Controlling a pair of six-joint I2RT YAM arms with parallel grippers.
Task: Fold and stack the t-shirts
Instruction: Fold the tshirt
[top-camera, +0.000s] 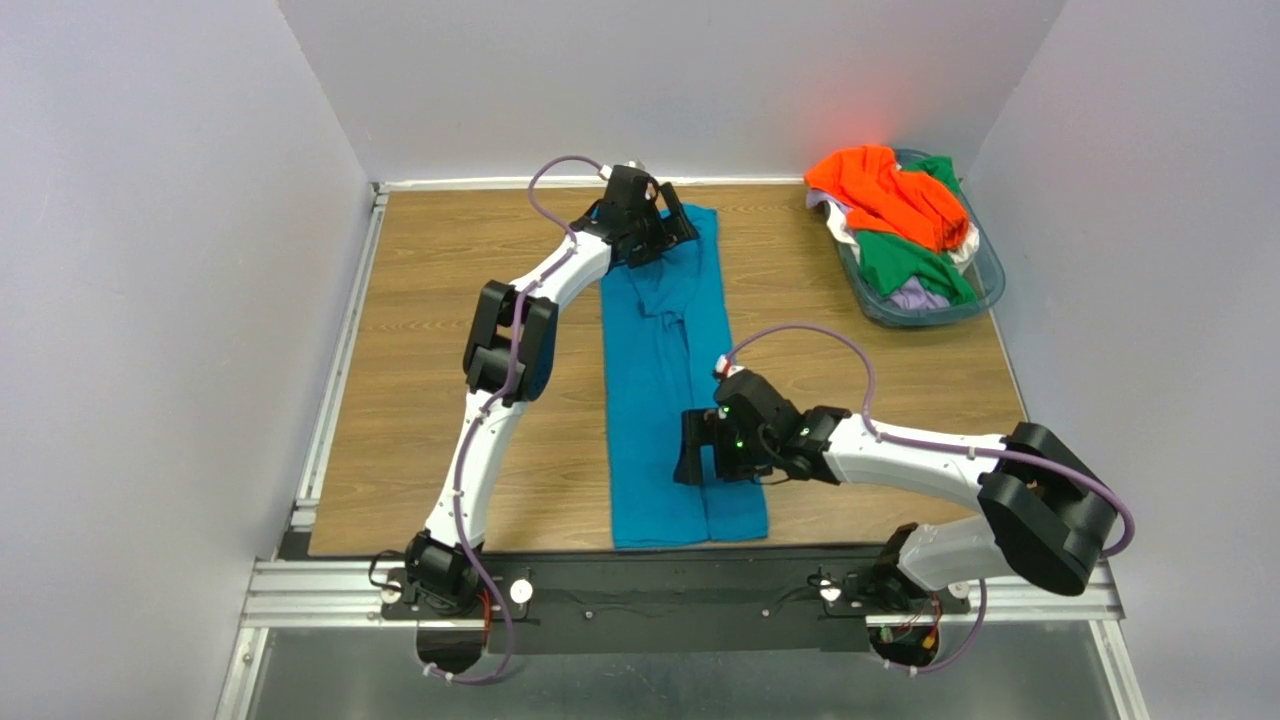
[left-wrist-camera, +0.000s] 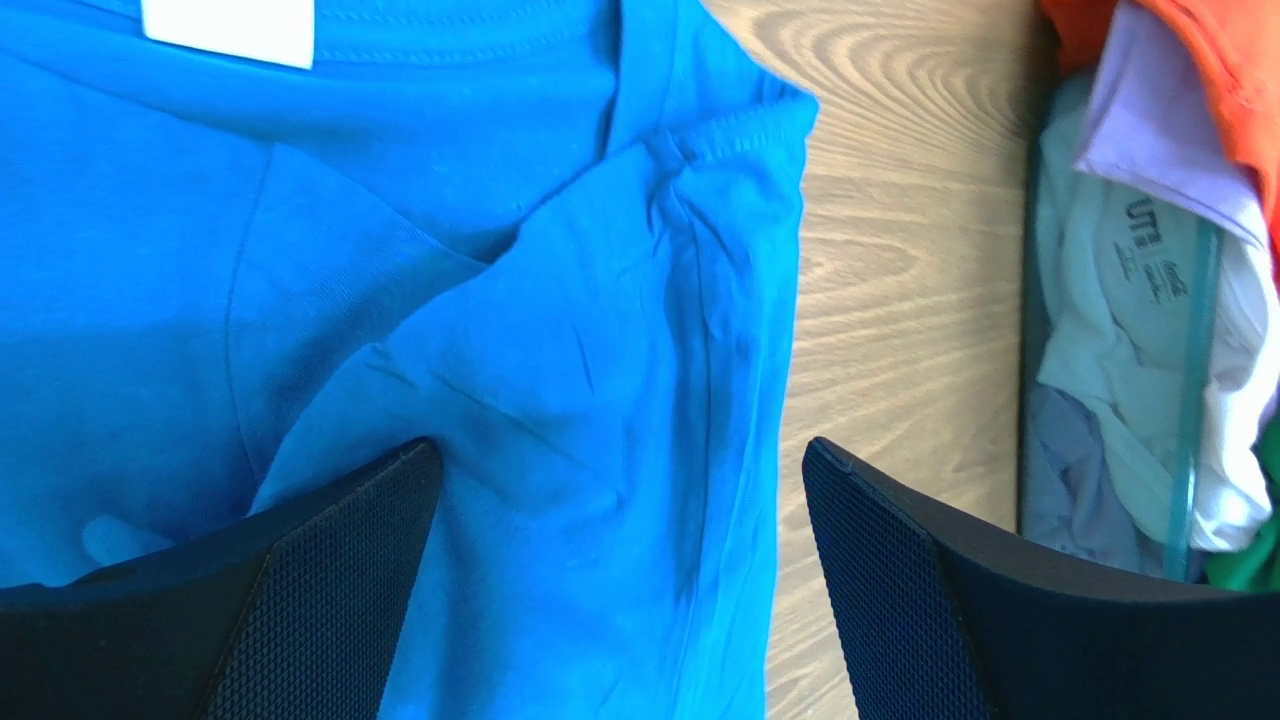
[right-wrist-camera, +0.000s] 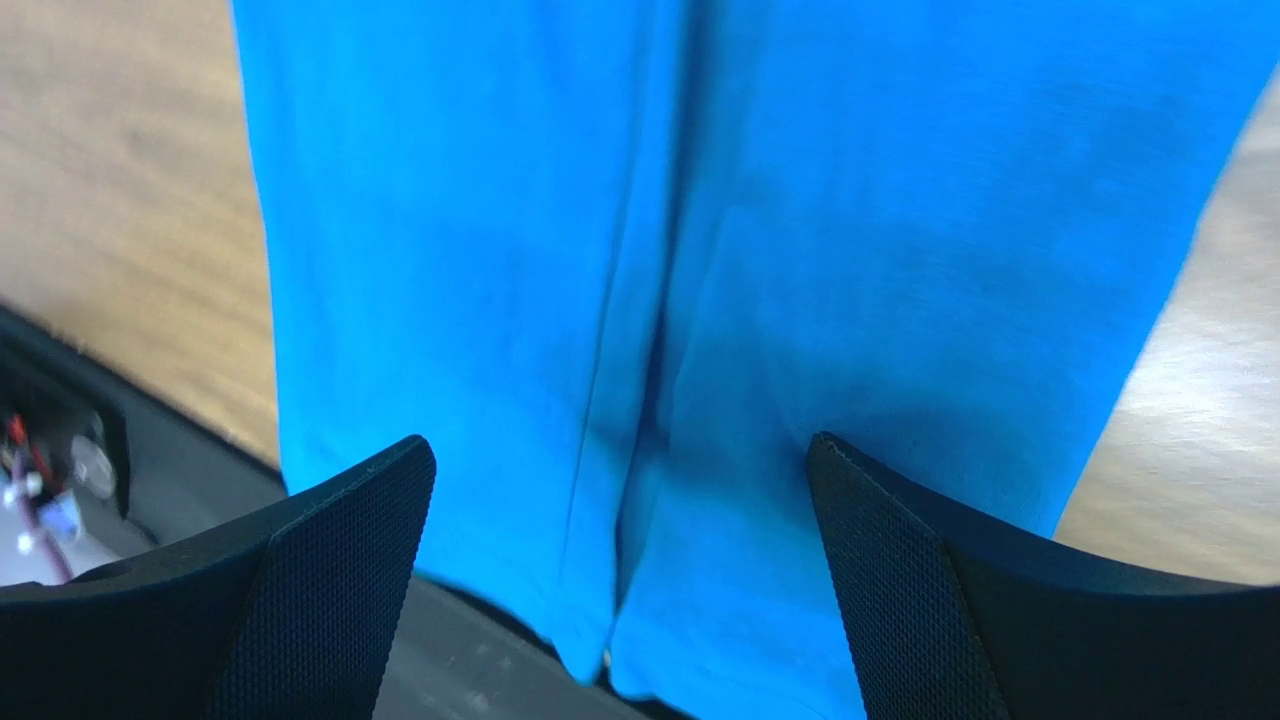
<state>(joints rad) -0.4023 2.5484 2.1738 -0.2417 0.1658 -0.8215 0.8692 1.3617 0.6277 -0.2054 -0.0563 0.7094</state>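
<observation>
A teal-blue t-shirt (top-camera: 669, 383) lies on the wooden table as a long narrow strip, both sides folded inward, collar at the far end. My left gripper (top-camera: 643, 225) hovers open over the collar end; its wrist view shows the folded sleeve (left-wrist-camera: 601, 345) between wide-apart jaws and the white neck label (left-wrist-camera: 229, 27) at the top left. My right gripper (top-camera: 694, 447) is open above the hem end; its wrist view shows the two folded edges (right-wrist-camera: 646, 345) meeting at the middle. Orange (top-camera: 879, 188), green (top-camera: 914, 267) and pale (top-camera: 902, 300) shirts lie heaped in the basket.
A clear bluish plastic basket (top-camera: 984, 285) stands at the far right of the table and shows at the right edge of the left wrist view (left-wrist-camera: 1195, 375). A black rail (top-camera: 676, 578) runs along the near edge. Grey walls enclose the table.
</observation>
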